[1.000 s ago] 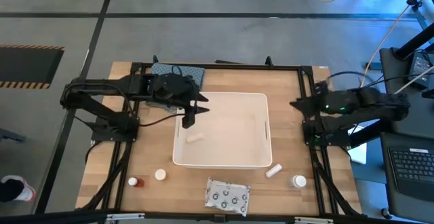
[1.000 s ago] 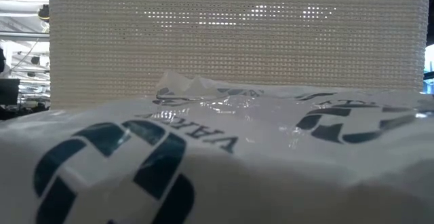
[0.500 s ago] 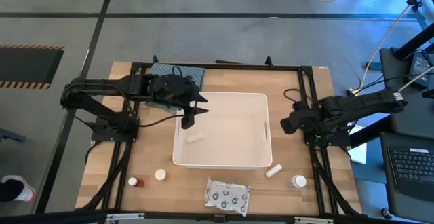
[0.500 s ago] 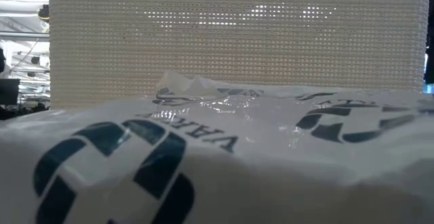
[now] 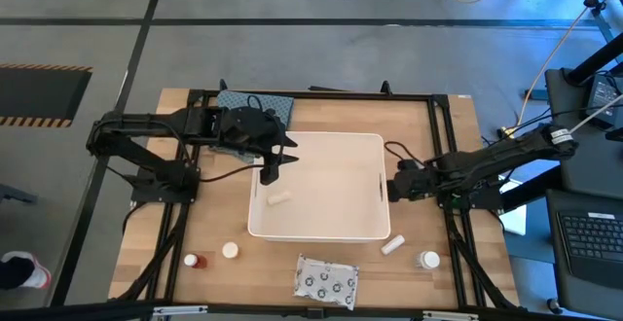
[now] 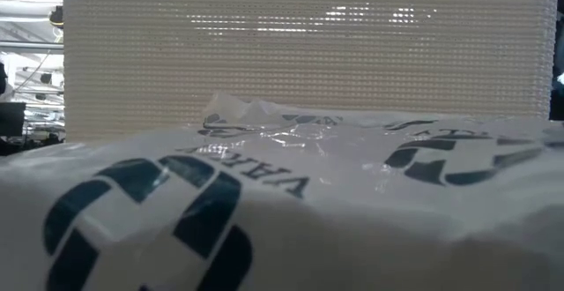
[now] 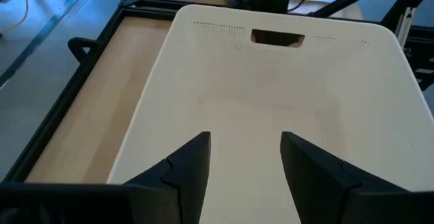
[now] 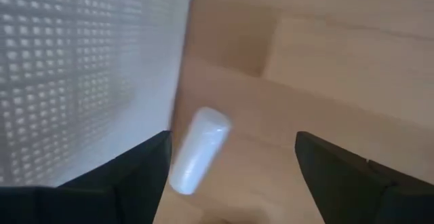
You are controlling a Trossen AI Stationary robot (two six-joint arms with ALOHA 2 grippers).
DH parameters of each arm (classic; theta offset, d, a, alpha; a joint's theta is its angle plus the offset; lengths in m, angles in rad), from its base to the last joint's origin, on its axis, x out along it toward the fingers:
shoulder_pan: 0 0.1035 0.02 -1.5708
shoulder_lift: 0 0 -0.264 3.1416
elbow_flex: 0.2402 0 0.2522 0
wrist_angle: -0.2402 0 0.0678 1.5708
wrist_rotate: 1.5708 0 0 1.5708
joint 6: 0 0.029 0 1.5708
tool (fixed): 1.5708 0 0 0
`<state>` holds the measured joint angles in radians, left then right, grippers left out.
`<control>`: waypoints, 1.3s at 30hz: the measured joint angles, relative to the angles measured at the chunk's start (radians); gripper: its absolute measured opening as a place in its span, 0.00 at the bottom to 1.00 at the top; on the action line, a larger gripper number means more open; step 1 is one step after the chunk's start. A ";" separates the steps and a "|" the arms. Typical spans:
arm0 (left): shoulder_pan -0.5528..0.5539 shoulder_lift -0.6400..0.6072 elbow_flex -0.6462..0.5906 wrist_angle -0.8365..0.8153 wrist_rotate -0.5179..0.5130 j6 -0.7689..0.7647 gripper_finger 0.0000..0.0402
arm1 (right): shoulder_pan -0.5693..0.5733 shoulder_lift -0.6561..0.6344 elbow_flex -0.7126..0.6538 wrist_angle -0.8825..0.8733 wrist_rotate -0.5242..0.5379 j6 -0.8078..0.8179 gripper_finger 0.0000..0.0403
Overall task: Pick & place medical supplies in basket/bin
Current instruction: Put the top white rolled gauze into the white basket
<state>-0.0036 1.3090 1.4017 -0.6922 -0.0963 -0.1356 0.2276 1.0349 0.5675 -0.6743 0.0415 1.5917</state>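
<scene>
One short white tube (image 8: 199, 150) lies on the bare wood just ahead of the right gripper (image 8: 230, 176), hard against the outer wall of the white tub (image 8: 81, 75). That gripper's fingers stand wide apart, holding nothing, with the tube between them but nearer the tub-side finger.

From above, the tube (image 5: 392, 245) sits off the tub's (image 5: 321, 235) near right corner, close to the right gripper (image 5: 394, 187).

It looks light, stiff and smooth, so it may roll or skid; a hold across its middle, square to its length, seems safest.

Over the tub's left part, the left gripper (image 7: 243, 157) hangs open and empty, another tube (image 5: 280, 197) lying inside near it.
</scene>
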 joint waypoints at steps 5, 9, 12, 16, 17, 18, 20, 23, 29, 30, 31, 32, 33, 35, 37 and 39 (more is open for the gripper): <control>0.000 0.000 0.000 0.000 0.000 0.000 0.43 | 0.003 0.044 -0.014 0.074 -0.011 0.016 0.78; 0.000 0.000 0.000 0.000 0.000 0.000 0.43 | 0.043 0.088 -0.008 0.102 -0.020 0.118 0.78; 0.000 0.000 0.000 0.000 0.000 0.000 0.43 | 0.082 0.131 -0.008 0.149 -0.017 0.186 0.78; 0.000 0.000 0.000 0.000 0.000 0.000 0.43 | 0.128 0.199 -0.007 0.201 0.008 0.244 0.78; 0.000 0.000 0.000 0.000 0.000 0.000 0.43 | 0.135 0.216 -0.007 0.204 0.014 0.268 0.78; 0.000 0.000 0.000 0.000 0.000 0.002 0.43 | 0.141 0.235 -0.007 0.207 0.015 0.287 0.78; 0.000 0.000 0.000 0.000 0.000 0.019 0.43 | 0.147 0.267 -0.007 0.207 0.017 0.292 0.78; 0.000 0.000 0.000 0.000 0.000 0.036 0.43 | 0.149 0.319 -0.006 0.216 0.018 0.293 0.77; 0.000 0.000 0.000 0.000 -0.018 0.035 0.43 | 0.149 0.377 0.010 0.227 0.018 0.289 0.71; 0.000 0.000 0.000 0.000 -0.018 0.035 0.43 | 0.150 0.380 0.020 0.206 0.017 0.290 0.70; 0.000 0.000 0.000 0.000 -0.018 0.035 0.43 | 0.149 0.382 0.030 0.183 0.011 0.290 0.68; 0.000 0.000 0.000 0.000 -0.018 0.035 0.43 | 0.149 0.378 0.036 0.167 -0.001 0.289 0.66; 0.000 0.000 0.000 0.000 -0.018 0.032 0.43 | 0.148 0.378 0.040 0.163 -0.018 0.289 0.64; 0.000 0.000 0.000 0.000 -0.018 0.024 0.43 | 0.147 0.378 0.040 0.168 -0.031 0.288 0.60; 0.000 0.000 0.000 0.000 -0.018 0.019 0.43 | 0.148 0.378 0.040 0.174 -0.037 0.288 0.56; 0.000 0.000 0.000 0.000 -0.018 0.018 0.43 | 0.148 0.378 0.039 0.178 -0.040 0.288 0.51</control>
<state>-0.0036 1.3094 1.4014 -0.6918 -0.1146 -0.1173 0.3752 1.4128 0.6067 -0.4966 0.0010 1.8801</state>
